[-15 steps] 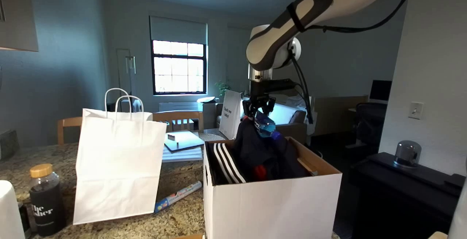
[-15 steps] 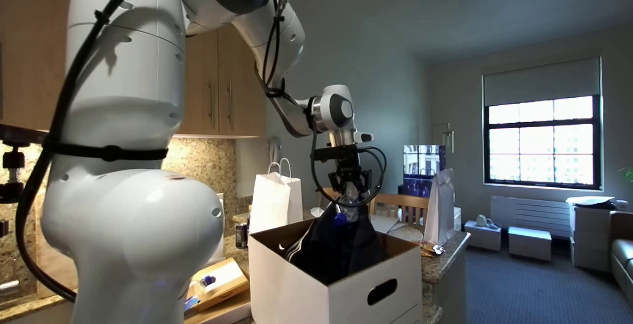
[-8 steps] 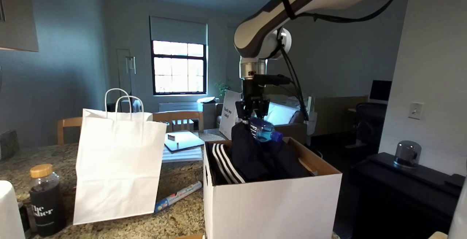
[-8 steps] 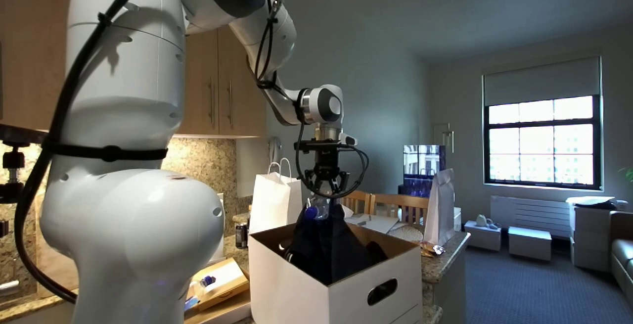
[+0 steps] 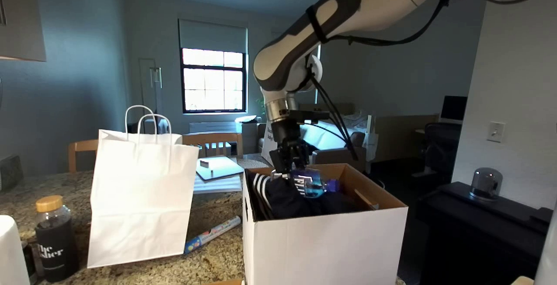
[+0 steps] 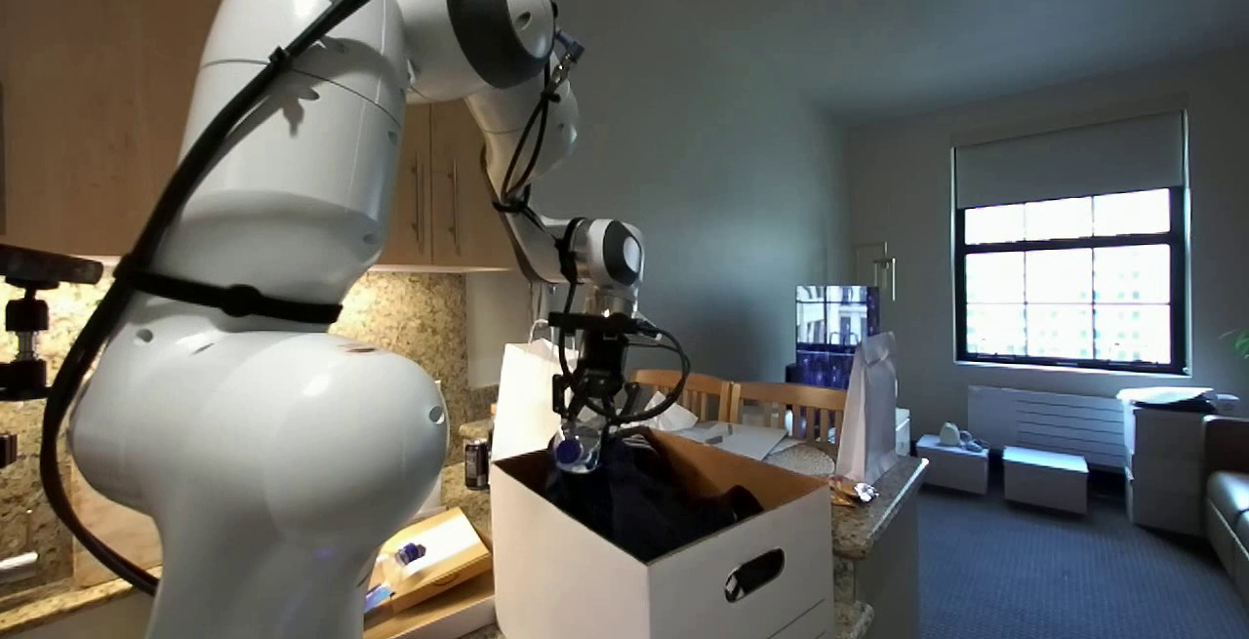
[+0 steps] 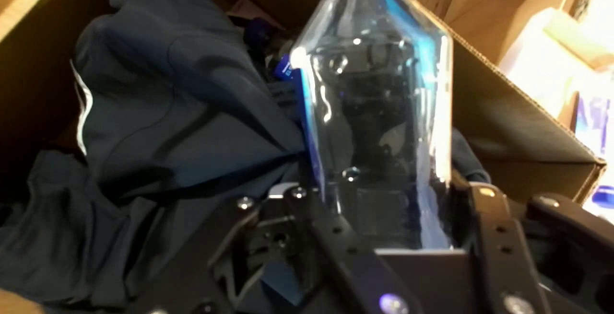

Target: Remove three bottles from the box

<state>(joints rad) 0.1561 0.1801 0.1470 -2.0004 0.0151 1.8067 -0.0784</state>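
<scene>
Plastic bottle point(image 7: 374, 112) between fingers point(image 7: 501, 247); exterior view 2 shows second bottle point(image 7: 282, 66).

— State the pose of the upper arm point(image 6: 293, 146).
— Near upright, with the elbow point(image 6: 503, 15) bent at its top and the forearm point(image 5: 343, 11) sloping down from there.
— The wrist point(image 6: 610, 254)?
— At the forearm's lower end, folded so that the jaws point downward, tilted slightly off vertical in both exterior views.
— Condition of the jaws?
— Partly parted in the wrist view, standing either side of a held load and closed against it.
</scene>
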